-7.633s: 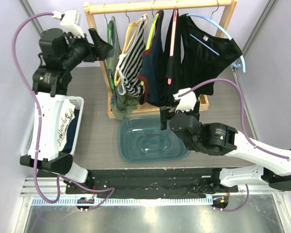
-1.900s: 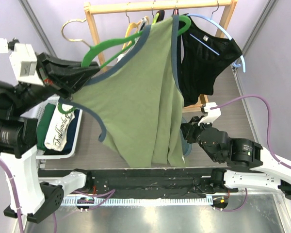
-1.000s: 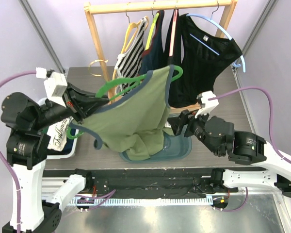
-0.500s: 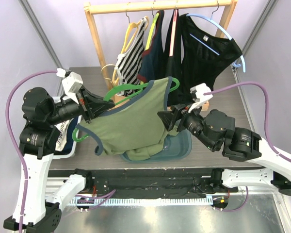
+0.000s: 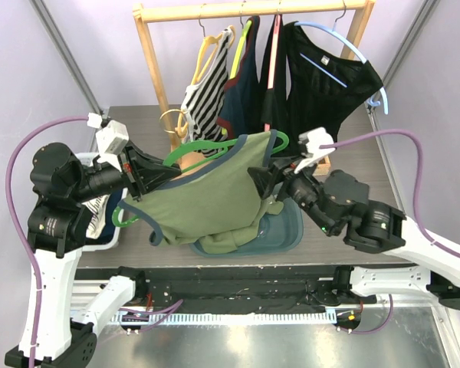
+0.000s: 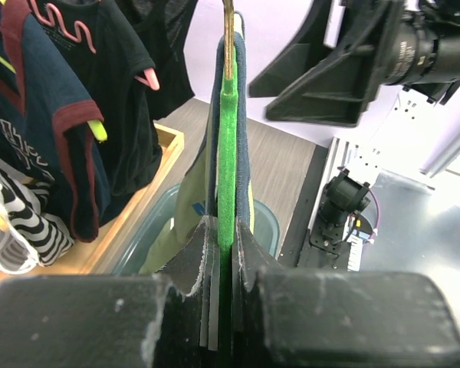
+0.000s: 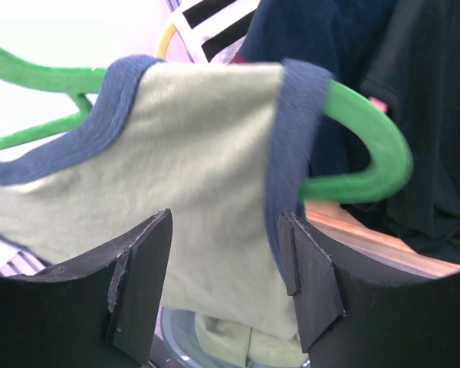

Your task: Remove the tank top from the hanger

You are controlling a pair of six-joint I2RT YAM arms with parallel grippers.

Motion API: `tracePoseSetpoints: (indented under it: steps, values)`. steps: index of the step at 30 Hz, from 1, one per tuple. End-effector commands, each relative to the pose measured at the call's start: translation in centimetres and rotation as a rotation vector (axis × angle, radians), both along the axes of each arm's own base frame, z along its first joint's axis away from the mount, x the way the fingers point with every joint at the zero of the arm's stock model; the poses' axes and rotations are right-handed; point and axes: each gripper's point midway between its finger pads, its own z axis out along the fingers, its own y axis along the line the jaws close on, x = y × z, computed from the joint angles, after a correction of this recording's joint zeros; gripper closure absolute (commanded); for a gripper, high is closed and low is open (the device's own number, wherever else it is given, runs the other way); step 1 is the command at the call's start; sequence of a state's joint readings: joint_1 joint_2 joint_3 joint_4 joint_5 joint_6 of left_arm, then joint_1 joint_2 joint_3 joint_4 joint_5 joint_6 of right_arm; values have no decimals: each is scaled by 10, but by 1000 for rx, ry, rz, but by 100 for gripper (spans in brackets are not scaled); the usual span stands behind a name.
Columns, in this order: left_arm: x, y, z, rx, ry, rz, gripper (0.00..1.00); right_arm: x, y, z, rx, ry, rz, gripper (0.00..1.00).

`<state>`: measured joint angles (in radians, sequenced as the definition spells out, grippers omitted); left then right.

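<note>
An olive-green tank top (image 5: 207, 201) with navy trim hangs on a green hanger (image 5: 215, 146), held level in front of the rack. My left gripper (image 5: 158, 170) is shut on the hanger's left arm; the left wrist view shows the green bar (image 6: 228, 153) pinched between the jaws (image 6: 227, 230). My right gripper (image 5: 262, 178) is open at the top's right shoulder. In the right wrist view its fingers (image 7: 226, 230) straddle the green cloth (image 7: 199, 153) just below the navy strap (image 7: 293, 138); they do not grip it. The hanger's right end (image 7: 368, 146) sticks out past the strap.
The top's hem droops into a blue tub (image 5: 290, 228) on the table. Behind stands a wooden rack (image 5: 245, 9) with a striped top (image 5: 208, 92), dark garments (image 5: 330, 84) and other hangers. A white basket (image 5: 101, 224) of clothes sits at the left.
The left arm has lowered the hanger and top a little, toward the tub. The right gripper has risen and moved left, up to the top's right shoulder, still open.
</note>
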<state>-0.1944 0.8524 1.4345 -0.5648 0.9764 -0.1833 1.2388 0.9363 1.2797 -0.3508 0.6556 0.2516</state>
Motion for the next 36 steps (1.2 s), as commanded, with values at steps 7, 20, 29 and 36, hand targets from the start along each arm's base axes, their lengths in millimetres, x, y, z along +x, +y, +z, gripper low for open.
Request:
tracePoseSetpoints:
  steps: [7,20,29,36]
  values:
    - [-21,-1,15,-3,-62,-53,100,21,9,28,63,-39,29,47]
    - [-16,0,9,11,-68,-42,100,26,2,20,61,-25,8,71]
    - [-16,0,6,18,-64,-40,100,25,-26,34,85,-53,-45,21]
    - [-20,1,9,15,-72,-43,100,30,-13,33,70,-41,-24,20]
